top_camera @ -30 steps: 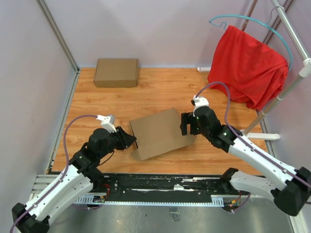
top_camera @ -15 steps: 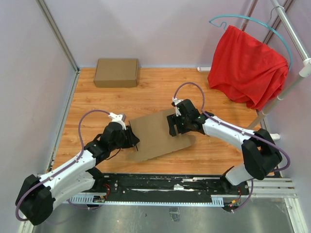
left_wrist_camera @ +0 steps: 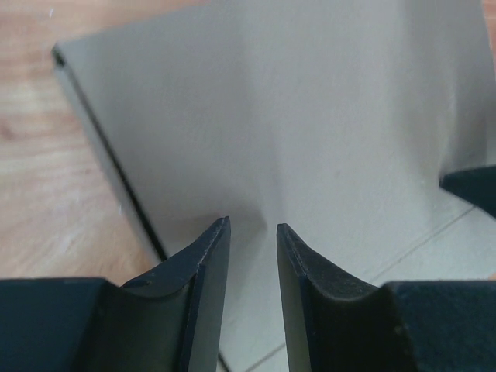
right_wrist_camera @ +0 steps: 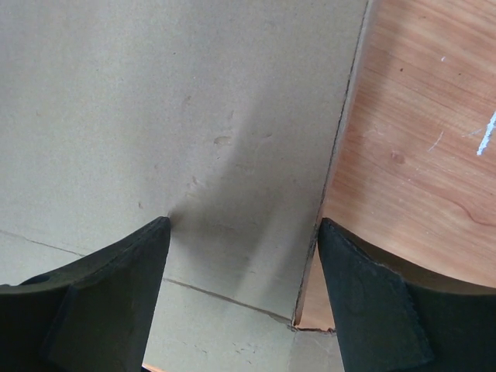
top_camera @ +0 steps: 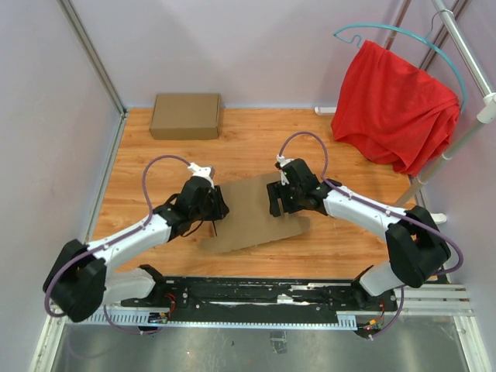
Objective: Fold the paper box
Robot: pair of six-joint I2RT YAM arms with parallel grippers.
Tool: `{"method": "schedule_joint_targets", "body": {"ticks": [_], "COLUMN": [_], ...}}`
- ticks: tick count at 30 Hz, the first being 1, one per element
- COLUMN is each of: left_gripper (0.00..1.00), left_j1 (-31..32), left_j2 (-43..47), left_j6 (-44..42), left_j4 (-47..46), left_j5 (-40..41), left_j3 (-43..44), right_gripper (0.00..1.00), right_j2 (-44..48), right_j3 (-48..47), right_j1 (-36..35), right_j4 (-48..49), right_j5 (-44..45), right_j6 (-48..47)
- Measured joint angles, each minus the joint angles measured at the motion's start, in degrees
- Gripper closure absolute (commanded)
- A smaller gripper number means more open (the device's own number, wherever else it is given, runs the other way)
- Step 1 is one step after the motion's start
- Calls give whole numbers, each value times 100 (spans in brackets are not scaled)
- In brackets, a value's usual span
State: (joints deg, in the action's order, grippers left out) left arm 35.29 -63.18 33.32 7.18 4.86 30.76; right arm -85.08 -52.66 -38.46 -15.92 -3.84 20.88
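Observation:
The paper box [top_camera: 249, 221] lies as a flat brown cardboard piece in the middle of the wooden table. My left gripper [top_camera: 219, 209] is over its left part, pointing down at the cardboard [left_wrist_camera: 310, 116]. Its jaws stand a narrow gap apart [left_wrist_camera: 253, 226] with nothing between them. My right gripper [top_camera: 279, 203] is at the sheet's far right part, open wide [right_wrist_camera: 244, 225]. One fingertip [right_wrist_camera: 159, 232] is over the cardboard [right_wrist_camera: 155, 116] and the other is beyond its edge, over bare wood. A crease and a small tear show near that edge.
A second, closed flat cardboard box [top_camera: 185, 115] sits at the far left corner. A red cloth [top_camera: 395, 105] hangs on a teal hanger [top_camera: 387, 31] from a rack at the right. Grey walls close the left and far sides.
My left gripper has advanced from the sheet's left edge onto the cardboard. My right arm swung left over the sheet and its jaws narrowed slightly. The cardboard now lies flatter.

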Motion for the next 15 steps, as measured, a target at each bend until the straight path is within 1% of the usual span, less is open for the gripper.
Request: {"method": "schedule_joint_targets", "body": {"ticks": [3,4,8,10,12,14,15], "left_gripper": [63,63,59,58,58,57,57], "left_j1": [7,7,9,9,9,9,9], "left_j2": [-817,-876,-1231,-1137,-890,-426,-94], "left_j6": [-175,-190,-400,-494,-540,-518,-470], "left_j4": [-120,-140,-66,-35,20,90,133], "left_j5": [66,76,417,564,697,804,846], "left_j3": [629,680,1366,1659,1884,1893,1781], "right_gripper": [22,22,22,19,11,3,1], "right_j2": [-22,-44,-140,-131,-81,48,133], "right_j3": [-33,-63,-286,-411,-507,-514,-503], "right_j1": [2,2,55,133,254,396,474], "right_j4": [-44,-70,-216,-240,-236,-249,-264], "right_j5": [57,85,179,199,254,332,367], "right_j6": [81,109,275,378,470,492,490]}}
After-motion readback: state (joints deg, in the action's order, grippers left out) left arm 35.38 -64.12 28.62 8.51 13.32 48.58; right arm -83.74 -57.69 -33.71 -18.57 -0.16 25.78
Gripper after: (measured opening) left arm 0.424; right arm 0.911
